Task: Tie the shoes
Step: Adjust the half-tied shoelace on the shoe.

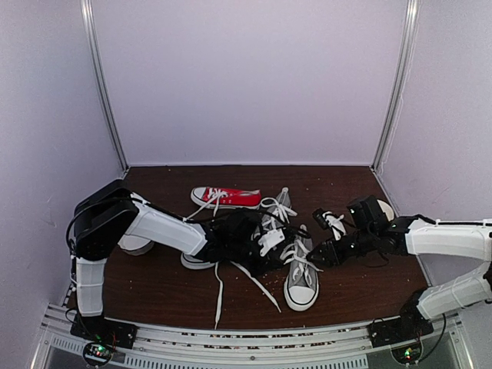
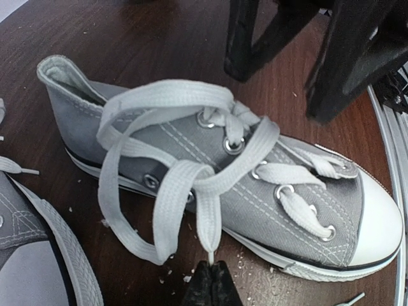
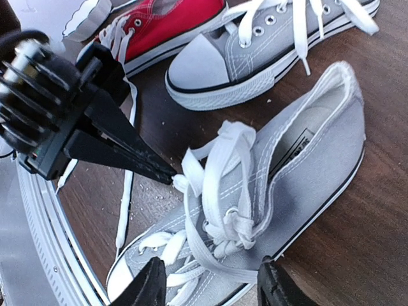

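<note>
A dark brown wood-grain counter point(image 1: 161, 296) was enclosed by a plain, pale lilac back wall point(image 1: 246, 77) and matching side walls point(image 1: 38, 115), which were joined at the rear corners by slim metal posts point(image 1: 104, 84). The panels were lit softly and evenly. Pale specks point(image 2: 239, 255) were scattered over the wood, and a ribbed metal rail point(image 1: 254, 338) was fixed along the near edge.

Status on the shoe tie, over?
Left fingers shut on lace end. Right fingers open over grey shoe. Lace looped, slack. Red sneaker behind, clear.
</note>
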Robot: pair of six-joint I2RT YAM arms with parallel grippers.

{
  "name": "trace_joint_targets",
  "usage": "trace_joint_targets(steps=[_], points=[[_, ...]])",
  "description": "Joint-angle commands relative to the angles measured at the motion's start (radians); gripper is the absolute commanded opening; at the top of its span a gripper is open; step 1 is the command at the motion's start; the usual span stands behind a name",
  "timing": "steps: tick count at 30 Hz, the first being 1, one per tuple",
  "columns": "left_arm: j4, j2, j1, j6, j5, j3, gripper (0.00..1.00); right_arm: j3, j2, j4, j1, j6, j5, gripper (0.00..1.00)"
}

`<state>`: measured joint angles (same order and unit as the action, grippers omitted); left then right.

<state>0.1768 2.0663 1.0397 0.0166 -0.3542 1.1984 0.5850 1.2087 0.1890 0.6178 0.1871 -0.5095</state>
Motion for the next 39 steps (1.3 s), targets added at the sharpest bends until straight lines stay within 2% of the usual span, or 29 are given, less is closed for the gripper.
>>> trace_joint_targets(steps=[1,8,10,13,15,23,32,39], points=[[0.070,-0.031,-0.001,0.023,0.012,-0.008,0.00,-0.032,0.056,-0.097,0.002,0.012,-0.086,0.49],[0.088,-0.024,0.000,0.040,0.011,-0.005,0.00,-0.040,0.108,-0.130,0.002,-0.014,-0.100,0.50],[0.088,-0.022,-0.001,0.042,0.009,-0.002,0.00,-0.044,0.117,-0.132,0.002,-0.012,-0.095,0.45],[0.088,-0.020,-0.001,0.041,0.012,0.000,0.00,-0.041,0.116,-0.116,0.000,-0.005,-0.068,0.31],[0.086,-0.018,-0.001,0.042,0.013,0.001,0.00,-0.034,0.111,-0.085,-0.006,-0.005,-0.063,0.25],[0.060,-0.009,-0.001,0.030,0.024,0.012,0.00,0.003,0.084,0.029,-0.019,0.023,-0.054,0.18],[0.035,-0.002,0.001,0.017,0.022,0.020,0.00,0.094,0.099,0.172,-0.028,0.022,-0.064,0.04],[0.029,0.004,0.004,0.010,0.024,0.027,0.00,0.157,0.057,0.307,-0.047,0.002,-0.065,0.02]])
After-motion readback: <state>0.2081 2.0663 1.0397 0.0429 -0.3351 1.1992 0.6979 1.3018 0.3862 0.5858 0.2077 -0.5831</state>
